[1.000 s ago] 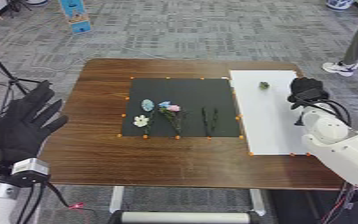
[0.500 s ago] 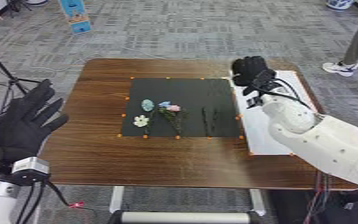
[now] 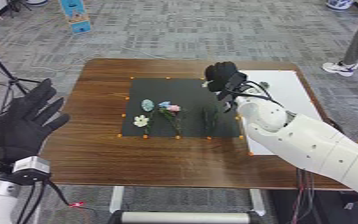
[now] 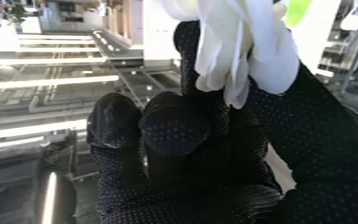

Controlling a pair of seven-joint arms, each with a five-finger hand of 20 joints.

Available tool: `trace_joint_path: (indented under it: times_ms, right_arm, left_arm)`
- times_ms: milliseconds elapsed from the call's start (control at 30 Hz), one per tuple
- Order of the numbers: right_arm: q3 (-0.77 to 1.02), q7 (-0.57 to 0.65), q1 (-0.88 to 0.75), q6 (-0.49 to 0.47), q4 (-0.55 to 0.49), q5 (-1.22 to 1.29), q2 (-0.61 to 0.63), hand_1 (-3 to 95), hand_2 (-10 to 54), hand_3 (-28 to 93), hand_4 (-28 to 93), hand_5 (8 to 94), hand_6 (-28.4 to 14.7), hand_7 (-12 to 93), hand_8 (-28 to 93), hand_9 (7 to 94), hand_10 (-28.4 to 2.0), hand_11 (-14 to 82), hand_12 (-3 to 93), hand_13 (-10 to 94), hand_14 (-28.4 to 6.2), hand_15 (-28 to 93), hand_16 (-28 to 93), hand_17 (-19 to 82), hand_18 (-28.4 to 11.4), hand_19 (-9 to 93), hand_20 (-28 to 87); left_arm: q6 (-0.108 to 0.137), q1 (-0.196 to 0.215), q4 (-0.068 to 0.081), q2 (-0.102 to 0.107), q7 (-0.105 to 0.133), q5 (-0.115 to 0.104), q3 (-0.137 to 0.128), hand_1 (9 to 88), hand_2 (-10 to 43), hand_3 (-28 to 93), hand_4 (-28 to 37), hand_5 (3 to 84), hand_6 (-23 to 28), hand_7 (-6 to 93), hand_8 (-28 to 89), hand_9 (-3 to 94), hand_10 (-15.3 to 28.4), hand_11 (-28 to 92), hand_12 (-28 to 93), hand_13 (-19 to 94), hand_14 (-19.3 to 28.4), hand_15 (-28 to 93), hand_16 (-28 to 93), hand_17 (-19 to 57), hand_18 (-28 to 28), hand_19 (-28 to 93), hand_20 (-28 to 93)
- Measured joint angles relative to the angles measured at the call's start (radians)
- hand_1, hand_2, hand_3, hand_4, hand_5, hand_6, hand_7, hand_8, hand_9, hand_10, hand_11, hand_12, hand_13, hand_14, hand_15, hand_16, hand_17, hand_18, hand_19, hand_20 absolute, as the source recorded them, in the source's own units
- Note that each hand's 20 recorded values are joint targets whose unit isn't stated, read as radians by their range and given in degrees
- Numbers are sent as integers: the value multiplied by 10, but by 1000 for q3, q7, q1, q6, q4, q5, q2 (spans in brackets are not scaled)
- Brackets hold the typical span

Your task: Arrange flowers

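White petals (image 4: 246,45), long and smooth, spoon-shaped at the tips, probably cloth: a bloom pinched in the curled fingers and thumb of the right hand (image 3: 222,76). Hand sits over the far right corner of the black mat (image 3: 167,89). Step in hand, as I judge it: bringing this flower to the arrangement. Next move wants a lowering to a chosen spot, stem lined up with the rest, then a gentle release; a hard squeeze could crease the petals.

On the mat, matte and dark: a flat pale-blue oval piece (image 3: 147,105), a white flower (image 3: 141,120) below it, blue bloom (image 3: 165,104) and pink bloom (image 3: 174,108) side by side over thin green stems, slender dark leaves (image 3: 205,120) upright to their right. White board (image 3: 286,92) beyond, smooth. Brown wood-grain table (image 3: 140,165) beneath. Left hand (image 3: 23,122) spread wide beside it, holding nothing, black knit glove
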Motion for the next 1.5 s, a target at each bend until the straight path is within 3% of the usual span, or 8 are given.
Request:
trace_joint_path:
  times_ms: [1100, 1300, 1500]
  right_arm:
    - [-211, -5, 83, -11, 112, -33, -59, 553, -95, 764, -283, 725, 49, 461, -49, 847, -48, 187, 441, 687, -47, 818, 346, 403, -180, 932, 563]
    - [-209, -1, 81, -18, 113, -49, -59, 507, -95, 700, -282, 674, 57, 381, -72, 803, -43, 115, 399, 656, -53, 821, 347, 383, -179, 919, 571]
    - [-172, -2, 73, -54, 87, -61, -48, 445, -95, 726, -283, 614, 55, 313, -96, 675, -73, 271, 229, 615, -65, 824, 337, 351, -182, 891, 593]
  left_arm:
    - [0, -2, 0, 1, -1, 0, 3, 249, -81, 580, -283, 219, 11, 144, -80, 169, 76, 77, 214, 131, 119, 68, 71, -156, 228, 352, 56]
    - [0, -2, 0, 1, -1, 0, 3, 250, -81, 581, -283, 219, 11, 145, -80, 168, 76, 77, 214, 131, 119, 68, 70, -156, 228, 353, 56]
    - [0, -1, 0, 0, -2, 0, 2, 248, -81, 583, -283, 220, 11, 144, -80, 169, 76, 74, 214, 131, 119, 68, 69, -156, 228, 353, 56]
